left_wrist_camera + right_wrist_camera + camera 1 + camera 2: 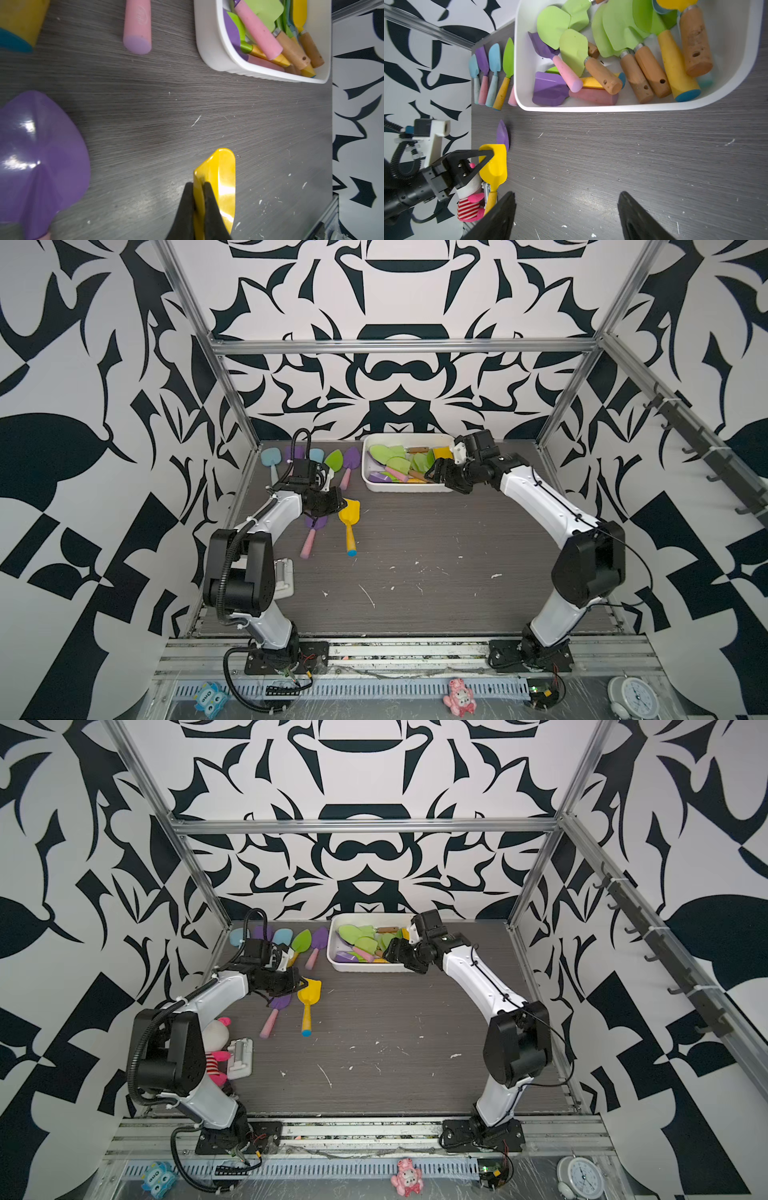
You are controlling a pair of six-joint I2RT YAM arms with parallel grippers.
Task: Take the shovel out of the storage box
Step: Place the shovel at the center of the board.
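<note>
Here the left hand (197, 185) clamps the yellow shovel (225, 170) by its blade; the right hand (567, 195) gapes empty.

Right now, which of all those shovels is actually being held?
The yellow shovel with the blue-capped handle, outside the box: the left gripper is shut on its blade edge. The other shovels lie loose, in the box or on the table.

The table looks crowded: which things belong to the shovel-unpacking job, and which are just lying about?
Part of the job:
- shallow white plastic storage box
- toy shovels inside it
- yellow plastic shovel, pinched by the left gripper
- open right gripper near the box

Just lying about:
- pink animal figurine
- blue owl toy
- white alarm clock
- striped plush doll
</note>
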